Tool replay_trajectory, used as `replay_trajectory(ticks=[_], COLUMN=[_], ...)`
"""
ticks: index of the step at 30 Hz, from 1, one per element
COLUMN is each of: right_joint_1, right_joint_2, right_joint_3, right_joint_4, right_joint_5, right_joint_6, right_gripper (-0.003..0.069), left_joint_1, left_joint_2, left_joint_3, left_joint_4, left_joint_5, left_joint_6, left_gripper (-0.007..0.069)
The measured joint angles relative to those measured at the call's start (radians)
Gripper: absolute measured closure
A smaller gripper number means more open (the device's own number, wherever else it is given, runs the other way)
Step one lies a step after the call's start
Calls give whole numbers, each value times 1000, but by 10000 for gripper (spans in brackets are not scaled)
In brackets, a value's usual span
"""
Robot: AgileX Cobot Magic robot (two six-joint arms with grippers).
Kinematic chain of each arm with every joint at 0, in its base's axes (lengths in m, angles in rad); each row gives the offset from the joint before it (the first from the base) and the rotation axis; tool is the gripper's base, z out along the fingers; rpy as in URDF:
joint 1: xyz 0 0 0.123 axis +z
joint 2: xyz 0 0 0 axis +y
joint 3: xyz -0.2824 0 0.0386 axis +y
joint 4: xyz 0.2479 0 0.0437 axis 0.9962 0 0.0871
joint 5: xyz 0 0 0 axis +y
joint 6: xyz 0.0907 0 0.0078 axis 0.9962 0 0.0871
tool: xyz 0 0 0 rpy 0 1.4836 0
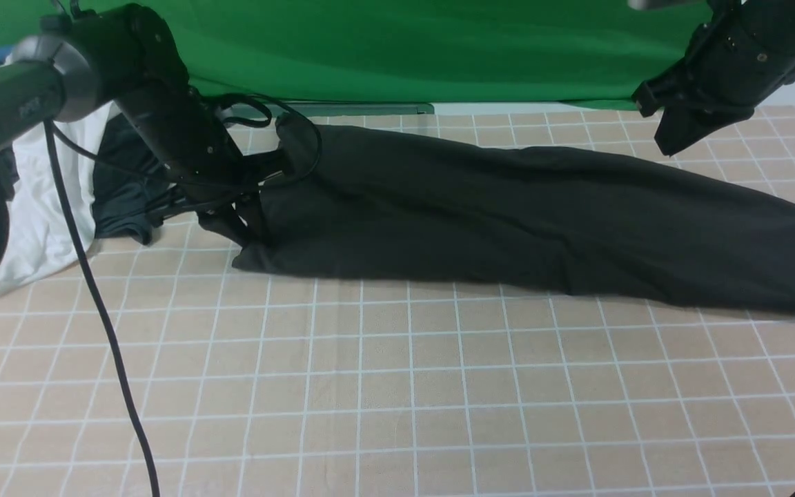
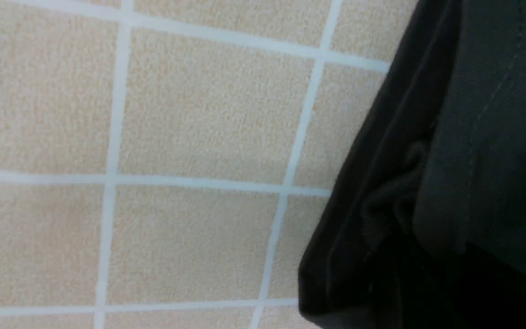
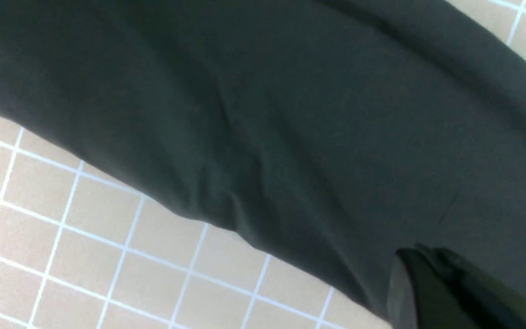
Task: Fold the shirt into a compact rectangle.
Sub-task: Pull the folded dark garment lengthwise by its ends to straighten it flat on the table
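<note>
Crosswise the shirt [image 1: 508, 214] is laid, one end at the left jaws (closure unclear); right jaws are pressed together, aloft.

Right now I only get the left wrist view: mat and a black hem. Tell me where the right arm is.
Observer: The right arm hangs raised above the right part of the shirt, jaws shut on nothing.
Operator: Give me the shirt's lay.
Observer: One long band across the mat, from the left arm to the front view's right edge.
Operator: Name anything beside it.
Observer: A white garment and a smaller dark garment, heaped past the left arm.
</note>
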Motion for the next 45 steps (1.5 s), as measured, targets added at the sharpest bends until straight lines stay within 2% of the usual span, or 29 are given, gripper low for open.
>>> replay_trajectory(ticks=[10, 13, 18, 24, 28, 34, 36, 38, 41, 44, 45], right_joint_1=[-23, -57, -161, -313, -376, -441, -448, -448, -448, -448, -448], right_joint_2=[-42, -110, -227, -213, -144, -13, 14, 44, 86, 125, 137], right_joint_3=[14, 89, 275, 350, 351, 351, 351, 351, 351, 351, 351], right_joint_4=[-5, -6, -8, -6, -6, -6, -6, -6, -6, -5, -5], right_joint_5=[6, 5, 13, -15, -87, -136, -158, -187, -237, -278, -285], right_joint_6=[-10, -20, -36, -36, -23, -17, -17, -17, -17, -17, -17], right_gripper=[631, 631, 634, 627, 557, 206, 119, 88, 95, 148, 200], left_joint_1=[-1, -2, -2, -2, -2, -2, -2, -2, -2, -2, -2], left_joint_2=[-119, -166, -246, -275, -275, -275, -275, -275, -275, -275, -275], left_joint_3=[210, 275, 385, 428, 430, 430, 430, 430, 430, 430, 430], left_joint_4=[49, 81, 97, 102, 103, 104, 107, 108, 112, 113, 117], left_joint_5=[7, 11, 16, 10, -10, -23, -28, -29, -31, -34, -36], left_joint_6=[-18, -35, -43, -46, -46, -50, -50, -50, -50, -50, -50], left_gripper=[575, 575, 575, 575, 575, 575, 575, 575, 575, 575, 575])
